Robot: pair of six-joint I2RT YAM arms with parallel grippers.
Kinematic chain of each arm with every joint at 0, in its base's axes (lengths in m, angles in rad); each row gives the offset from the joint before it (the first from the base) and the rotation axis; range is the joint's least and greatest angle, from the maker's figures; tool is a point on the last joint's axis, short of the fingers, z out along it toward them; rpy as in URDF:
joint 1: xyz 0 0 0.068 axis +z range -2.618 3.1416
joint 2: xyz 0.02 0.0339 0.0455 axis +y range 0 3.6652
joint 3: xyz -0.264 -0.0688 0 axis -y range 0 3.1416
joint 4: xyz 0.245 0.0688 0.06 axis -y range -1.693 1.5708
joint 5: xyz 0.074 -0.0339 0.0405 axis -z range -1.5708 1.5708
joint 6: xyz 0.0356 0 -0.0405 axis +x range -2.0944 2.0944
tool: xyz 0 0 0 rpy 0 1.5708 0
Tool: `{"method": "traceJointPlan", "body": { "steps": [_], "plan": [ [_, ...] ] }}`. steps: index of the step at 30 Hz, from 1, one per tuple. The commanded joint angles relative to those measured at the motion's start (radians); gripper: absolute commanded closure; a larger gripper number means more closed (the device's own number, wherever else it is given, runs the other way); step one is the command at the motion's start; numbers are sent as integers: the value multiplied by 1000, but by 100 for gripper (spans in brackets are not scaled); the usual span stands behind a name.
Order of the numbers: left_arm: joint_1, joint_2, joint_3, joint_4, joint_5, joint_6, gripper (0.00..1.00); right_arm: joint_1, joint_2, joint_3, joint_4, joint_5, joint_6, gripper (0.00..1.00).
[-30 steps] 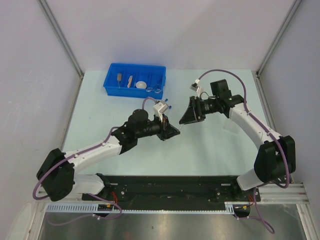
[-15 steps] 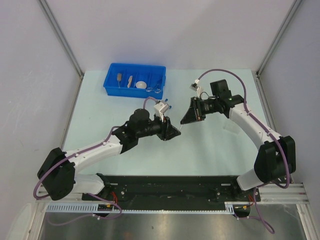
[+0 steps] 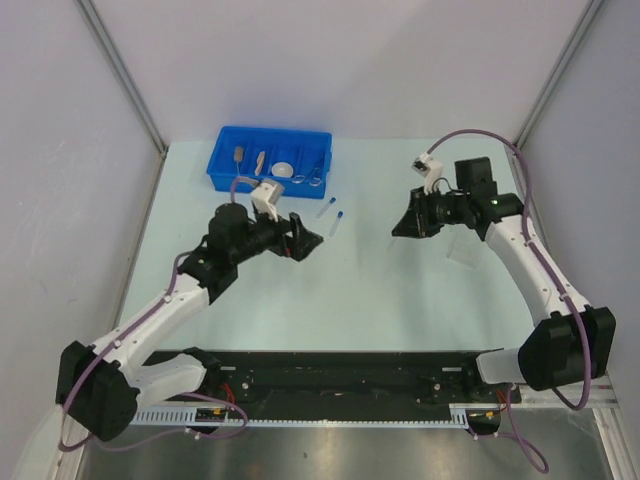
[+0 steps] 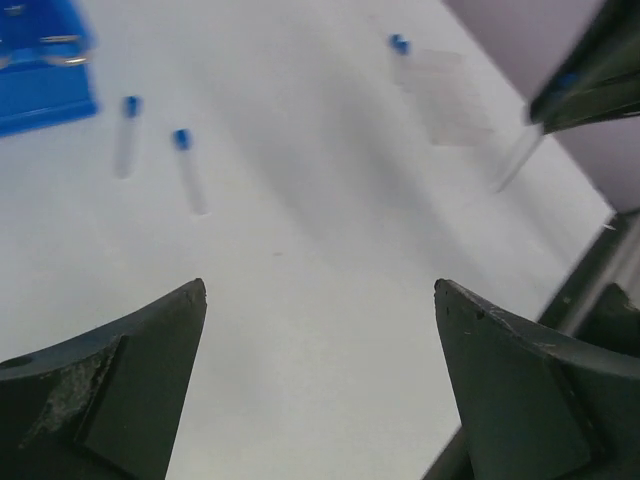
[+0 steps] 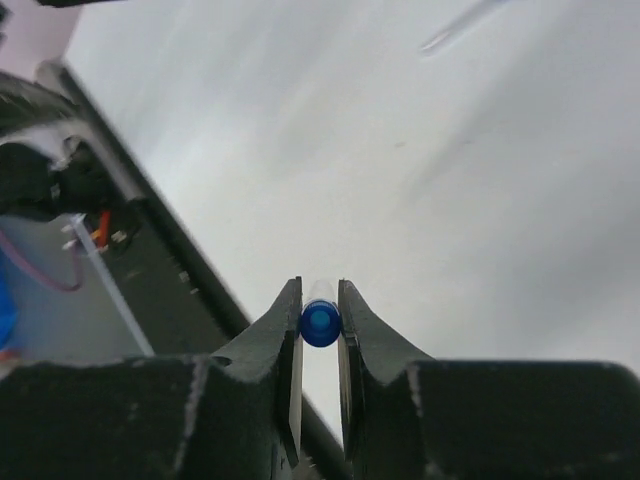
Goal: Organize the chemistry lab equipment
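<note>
The right gripper (image 5: 320, 300) is closed narrowly on a clear plastic tube with a blue cap (image 5: 320, 323). The cap sits between the two fingers and faces the wrist camera, and the body of the tube points away, down toward the pale green table (image 3: 400, 300). In the top view this gripper is over the right half of the table, near a clear plastic tube rack (image 3: 462, 255) that stands on the table on its right side. In the left wrist view one blue cap shows at the far edge of the rack, but I cannot tell if that tube stands inside it.

The left gripper (image 4: 320, 290) is wide open and holds nothing. It is over the middle-left part of the table. Two loose clear tubes with blue caps (image 3: 325, 207) lie flat on the table a little beyond it, between this gripper and the large blue divided plastic bin (image 3: 222, 178). They are near each other but not touching, almost parallel, with the caps at the far end.

The bin stands at the far left of the table. From left to right it contains two tan wooden-handled tools (image 3: 240, 155), a white round dish (image 3: 283, 170) and silver wire tongs (image 3: 313, 172).
</note>
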Motion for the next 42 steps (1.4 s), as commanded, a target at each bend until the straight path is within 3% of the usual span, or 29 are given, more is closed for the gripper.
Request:
{"method": "traceJointPlan", "body": {
  "steps": [1,8,16,42],
  "plan": [
    [146,-22,95,-255,18,135,0,-106,-78,-29,48,172,-99,100],
    [157,-73,81,-401,-151,280,0,-310,-95,-85,185,401,-157,99],
    [155,-99,79,-415,-186,307,0,-399,13,-89,350,522,-157,99],
    [155,-99,69,-415,-220,318,0,-451,278,-89,522,485,-96,94]
  ]
}}
